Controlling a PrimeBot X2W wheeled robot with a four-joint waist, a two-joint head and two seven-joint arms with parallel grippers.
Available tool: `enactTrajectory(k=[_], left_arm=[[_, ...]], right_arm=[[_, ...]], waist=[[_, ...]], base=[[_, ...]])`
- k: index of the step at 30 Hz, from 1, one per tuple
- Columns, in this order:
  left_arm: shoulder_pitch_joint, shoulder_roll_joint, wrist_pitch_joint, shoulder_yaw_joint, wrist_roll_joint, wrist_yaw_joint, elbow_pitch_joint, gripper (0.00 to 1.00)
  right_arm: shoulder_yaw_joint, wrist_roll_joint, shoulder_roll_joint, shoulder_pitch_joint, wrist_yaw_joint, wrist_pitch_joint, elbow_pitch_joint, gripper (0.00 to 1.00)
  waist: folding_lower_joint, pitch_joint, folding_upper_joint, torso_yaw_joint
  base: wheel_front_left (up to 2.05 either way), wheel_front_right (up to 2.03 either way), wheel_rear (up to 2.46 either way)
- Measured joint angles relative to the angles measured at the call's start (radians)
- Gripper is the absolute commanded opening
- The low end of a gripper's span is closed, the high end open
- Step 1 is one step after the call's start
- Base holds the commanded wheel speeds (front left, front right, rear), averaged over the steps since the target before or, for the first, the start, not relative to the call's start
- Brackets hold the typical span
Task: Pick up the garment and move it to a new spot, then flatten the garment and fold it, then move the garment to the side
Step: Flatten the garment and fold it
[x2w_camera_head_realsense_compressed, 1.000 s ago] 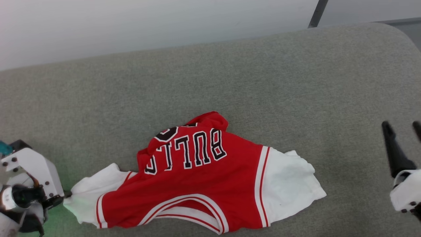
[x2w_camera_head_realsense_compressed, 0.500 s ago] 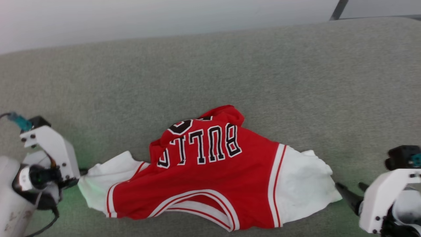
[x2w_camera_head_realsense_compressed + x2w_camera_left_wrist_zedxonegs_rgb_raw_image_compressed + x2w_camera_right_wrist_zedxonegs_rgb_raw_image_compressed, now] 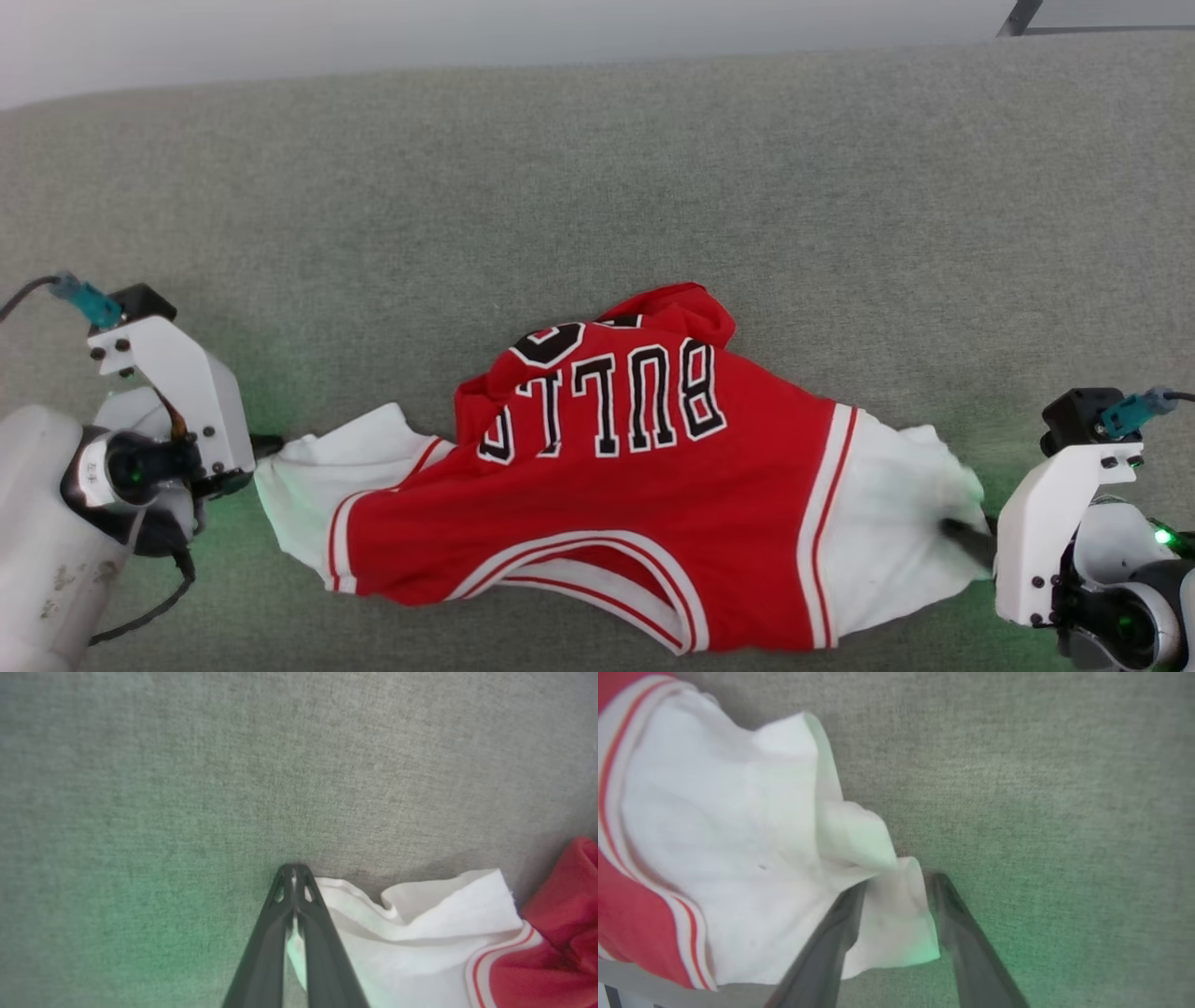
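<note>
The garment (image 3: 616, 541) lies rumpled on the grey cushion (image 3: 597, 168), its BULLS lettering (image 3: 607, 401) upside down from the head. To lift it evenly, the right gripper (image 3: 897, 884) should bite deep before both rise together. Left of the lettering, the left gripper (image 3: 294, 882) is clamped on a white sleeve; right of it, the other sleeve's corner sits between parted jaws.

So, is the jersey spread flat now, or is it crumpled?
Crumpled, not flat. The jersey has its far part bunched up and folded over the number above the BULLS lettering, and its white sleeves lie wrinkled.
</note>
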Motion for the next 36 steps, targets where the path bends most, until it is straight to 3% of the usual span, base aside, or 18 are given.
enactTrajectory(k=[9,14,20,29,36], left_arm=[[-0.037,-0.002,0.04,-0.03,0.02,-0.002,0.005,0.0],[-0.112,0.007,0.09,-0.051,0.045,-0.002,-0.019,0.0],[-0.214,0.008,0.126,-0.062,0.073,-0.002,-0.044,0.0],[-0.393,0.013,0.104,-0.038,0.122,-0.004,-0.063,0.0],[-0.559,0.013,0.029,-0.016,0.187,-0.021,-0.039,0.0]], right_arm=[[-0.024,0.064,-0.005,-0.069,0.0,0.088,0.023,0.0],[-0.063,0.091,0.004,-0.202,0.0,0.15,-0.007,0.0],[-0.091,0.079,0.031,-0.393,0.0,0.144,0.019,0.0],[-0.088,0.024,0.072,-0.69,0.0,-0.03,0.153,0.0],[-0.046,-0.026,0.068,-0.915,0.0,-0.263,0.3,0.0]], waist=[[0.0,-0.036,0.0,0.005],[0.0,-0.072,0.0,0.006],[0.0,-0.12,0.0,0.006],[0.0,-0.155,0.0,-0.001],[0.0,-0.158,0.0,-0.003]], base=[[0.0,0.0,0.0],[0.0,0.0,0.0],[0.0,0.0,0.0],[0.0,0.0,0.0],[0.0,0.0,0.0]])
